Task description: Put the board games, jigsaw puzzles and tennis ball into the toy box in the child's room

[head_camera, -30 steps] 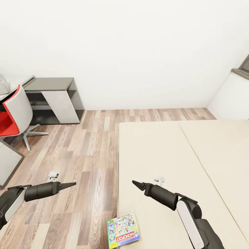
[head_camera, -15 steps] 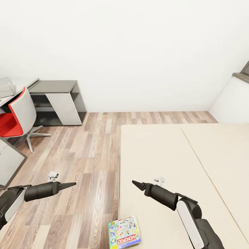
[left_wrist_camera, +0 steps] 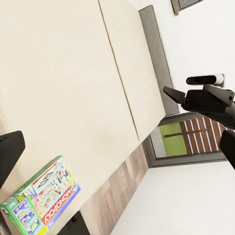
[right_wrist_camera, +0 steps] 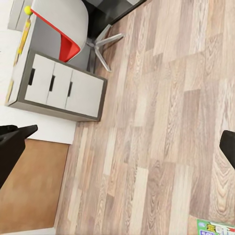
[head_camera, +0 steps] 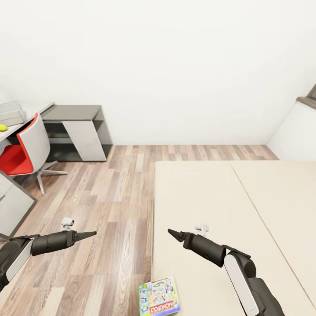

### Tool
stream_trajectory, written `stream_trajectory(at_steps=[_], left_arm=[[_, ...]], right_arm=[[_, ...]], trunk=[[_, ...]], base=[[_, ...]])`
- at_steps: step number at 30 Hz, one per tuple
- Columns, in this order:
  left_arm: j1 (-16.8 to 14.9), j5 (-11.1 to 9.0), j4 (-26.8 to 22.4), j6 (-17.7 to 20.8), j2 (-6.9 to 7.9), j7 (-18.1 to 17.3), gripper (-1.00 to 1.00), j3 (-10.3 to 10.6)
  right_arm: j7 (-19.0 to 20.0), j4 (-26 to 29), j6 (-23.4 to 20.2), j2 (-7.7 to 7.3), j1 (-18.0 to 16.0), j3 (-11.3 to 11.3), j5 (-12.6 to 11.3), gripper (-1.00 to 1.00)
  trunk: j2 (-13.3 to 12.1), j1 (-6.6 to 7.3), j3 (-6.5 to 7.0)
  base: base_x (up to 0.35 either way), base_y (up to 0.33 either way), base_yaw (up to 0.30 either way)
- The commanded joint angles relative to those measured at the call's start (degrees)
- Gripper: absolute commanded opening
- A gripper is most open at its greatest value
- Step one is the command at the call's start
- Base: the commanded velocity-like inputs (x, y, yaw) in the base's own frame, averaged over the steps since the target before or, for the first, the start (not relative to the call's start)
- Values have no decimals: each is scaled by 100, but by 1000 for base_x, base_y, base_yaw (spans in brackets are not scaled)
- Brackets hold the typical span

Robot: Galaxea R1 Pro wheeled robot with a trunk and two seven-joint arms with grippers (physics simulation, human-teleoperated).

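Bright green, the flat cardboard Monopoly board game box [head_camera: 159,296] lies at the bed's [head_camera: 228,210] corner, bottom centre, unreached. Left gripper [head_camera: 90,234] and right gripper [head_camera: 172,232] hover empty, fingers spread wide apart, likely tucked for travel.

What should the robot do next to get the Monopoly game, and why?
Probably lower the right gripper toward the Monopoly box. The box lies flat at the near corner of the bed, just below that gripper, and nothing is holding it. The left gripper hangs over the wooden floor, farther from the box.
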State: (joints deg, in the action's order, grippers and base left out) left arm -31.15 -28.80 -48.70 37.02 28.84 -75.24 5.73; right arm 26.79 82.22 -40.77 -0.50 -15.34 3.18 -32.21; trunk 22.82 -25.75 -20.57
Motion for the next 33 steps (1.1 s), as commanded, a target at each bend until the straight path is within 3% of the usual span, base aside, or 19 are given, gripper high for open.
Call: stream_trajectory(at_steps=[1, 33], left_arm=[[-5, -47, 1, 60, 8, 0, 100, 24], [-5, -47, 1, 60, 8, 0, 100, 24]], right_arm=[[-1, 4, -28, -3, -4, 2, -17, 100], [-3, 4, -28, 23, -4, 24, -13, 100]], trunk=[[10, -3, -6], [10, -3, 127]], base=[[0, 0, 21], [0, 0, -45]])
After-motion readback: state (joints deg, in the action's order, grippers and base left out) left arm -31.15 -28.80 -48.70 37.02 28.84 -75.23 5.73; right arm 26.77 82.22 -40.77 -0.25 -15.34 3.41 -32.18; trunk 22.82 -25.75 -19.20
